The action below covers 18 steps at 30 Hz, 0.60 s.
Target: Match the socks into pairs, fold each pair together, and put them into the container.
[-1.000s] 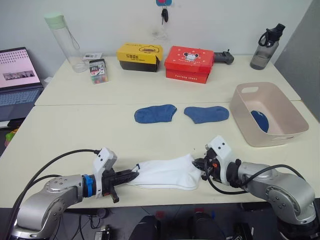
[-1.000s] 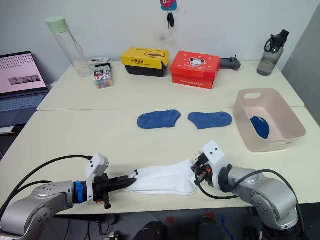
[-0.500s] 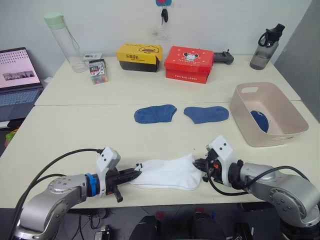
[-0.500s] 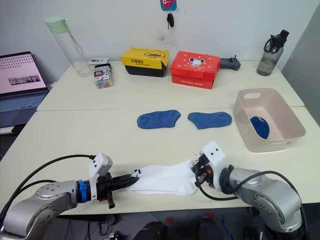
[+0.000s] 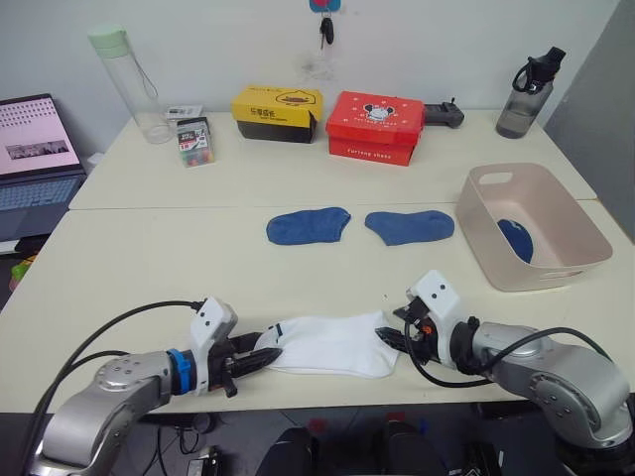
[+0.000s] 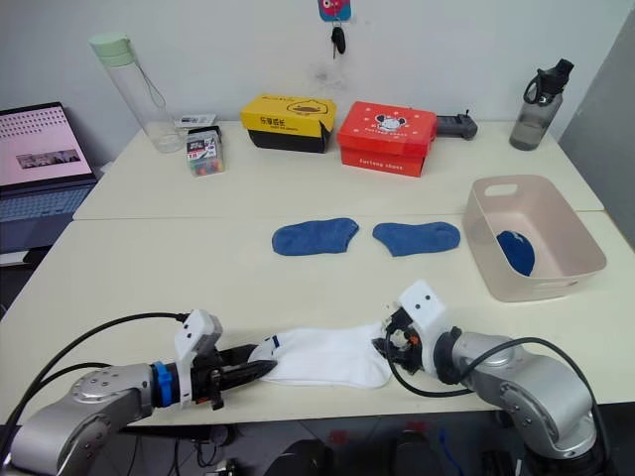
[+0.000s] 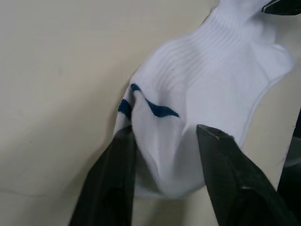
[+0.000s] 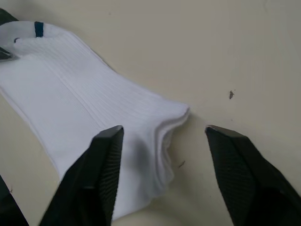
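the container (image 5: pixel 556 268) wall hid most of a blue sock (image 5: pixel 515 239) lying inside it. the laptop (image 5: pixel 35 159) was cut off by the picture's edge. print on the small packet (image 5: pixel 194 141) was too small to read.

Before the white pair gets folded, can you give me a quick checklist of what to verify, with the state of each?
1. Stacked white fabric socks lie flat on the cream table: ok.
2. Left gripper fingers straddle the end with the navy mark, not closed: not ok for lifting.
3. Right gripper fingers open around the other end, fabric ungripped: not ok.
4. Two medium blue socks lie apart from the white pair: ok.
5. Pale pink-beige plastic basin has room, one dark blue item inside: ok.
6. Both white socks' edges aligned: cannot tell.
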Motion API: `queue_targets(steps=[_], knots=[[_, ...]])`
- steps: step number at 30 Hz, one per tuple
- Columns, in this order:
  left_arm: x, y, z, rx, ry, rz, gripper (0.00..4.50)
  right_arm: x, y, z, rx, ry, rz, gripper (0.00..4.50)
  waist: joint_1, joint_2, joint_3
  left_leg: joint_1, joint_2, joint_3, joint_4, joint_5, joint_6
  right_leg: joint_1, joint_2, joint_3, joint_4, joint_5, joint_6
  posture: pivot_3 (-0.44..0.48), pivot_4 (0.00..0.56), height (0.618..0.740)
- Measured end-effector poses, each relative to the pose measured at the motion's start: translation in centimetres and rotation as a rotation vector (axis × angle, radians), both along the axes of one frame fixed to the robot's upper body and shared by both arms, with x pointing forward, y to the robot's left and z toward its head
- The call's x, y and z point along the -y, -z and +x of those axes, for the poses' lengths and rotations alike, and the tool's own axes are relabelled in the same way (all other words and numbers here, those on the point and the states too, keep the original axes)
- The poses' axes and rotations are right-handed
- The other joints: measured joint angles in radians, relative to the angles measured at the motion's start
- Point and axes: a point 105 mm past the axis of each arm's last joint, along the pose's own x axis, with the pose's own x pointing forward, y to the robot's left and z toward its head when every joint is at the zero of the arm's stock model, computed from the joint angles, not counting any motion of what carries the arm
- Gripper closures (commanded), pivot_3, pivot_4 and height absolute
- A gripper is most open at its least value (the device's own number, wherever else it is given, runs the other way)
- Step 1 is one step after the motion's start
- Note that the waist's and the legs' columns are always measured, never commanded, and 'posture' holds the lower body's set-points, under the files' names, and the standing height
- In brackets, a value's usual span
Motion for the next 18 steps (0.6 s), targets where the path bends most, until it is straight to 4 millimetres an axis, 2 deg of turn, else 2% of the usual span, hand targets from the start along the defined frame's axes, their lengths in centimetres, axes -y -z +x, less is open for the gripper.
queue_targets(steps=[1,2,6,8,10,11,12,14,18], knots=[[-0.5,-0.7,0.2,0.019,0.008,0.021,1.27,0.2,-0.6,0.1,0.032,-0.003,-0.004,0.28,0.0,0.0,0.0,0.0,0.0,0.0,0.0,0.0,0.0,0.0,0.0,0.0,0.0,0.0,0.0,0.0,0.15,0.726],[-1.0,-1.4,0.4,0.037,0.02,0.043,1.23,0.1,-1.2,0.1,0.059,-0.015,-0.003,0.02,0.0,0.0,0.0,0.0,0.0,-0.001,0.0,0.0,0.0,0.0,0.0,-0.001,0.0,0.0,0.0,0.0,0.15,0.726],[-0.8,-5.1,1.6,0.124,0.098,0.021,1.23,-1.4,-3.5,-0.3,0.164,-0.108,0.059,0.02,0.001,0.0,0.0,0.0,0.0,-0.001,0.0,0.0,0.0,0.002,0.0,-0.001,-0.001,0.0,0.0,0.0,0.15,0.726],[0.0,-6.4,1.9,0.152,0.15,-0.013,1.62,-2.0,-4.2,-0.4,0.204,-0.148,0.082,0.44,0.001,0.0,0.0,0.001,0.0,-0.001,0.0,0.0,0.0,0.002,0.0,-0.002,-0.001,0.0,0.0,0.0,0.15,0.726],[1.0,-6.4,1.8,0.144,0.223,-0.016,2.11,-2.3,-3.8,-0.6,0.201,-0.178,0.084,0.96,0.0,0.0,0.0,0.001,0.0,-0.001,0.0,0.0,0.0,0.003,0.0,-0.001,-0.002,0.0,0.0,0.0,0.15,0.726],[1.5,-5.8,1.6,0.125,0.264,-0.011,2.47,-2.5,-3.4,-0.7,0.186,-0.196,0.084,1.38,-0.001,0.0,0.0,0.001,0.0,-0.001,0.0,0.0,0.0,0.003,0.0,-0.002,-0.002,0.0,0.0,0.0,0.15,0.726],[1.8,-5.4,1.5,0.109,0.285,-0.007,2.6,-2.7,-3.1,-0.8,0.174,-0.207,0.082,1.55,-0.001,0.0,0.0,0.001,0.0,-0.001,0.0,0.0,0.0,0.003,0.0,-0.002,-0.002,0.0,0.0,0.0,0.15,0.726],[2.8,-3.2,1.1,0.057,0.382,0.034,3.31,-3.1,-1.5,-1.2,0.128,-0.249,0.073,2.41,-0.001,0.0,0.0,0.001,0.0,-0.001,-0.001,0.0,0.0,0.003,0.0,-0.002,-0.002,0.0,0.0,0.0,0.15,0.726],[2.7,-0.5,2.5,0.028,0.384,0.092,4.5,-3.9,0.9,-1.6,0.06,-0.298,0.076,3.79,-0.001,0.0,0.0,0.001,0.0,-0.002,0.0,0.0,0.0,0.004,0.0,-0.002,-0.002,0.0,0.0,0.0,0.15,0.726]])
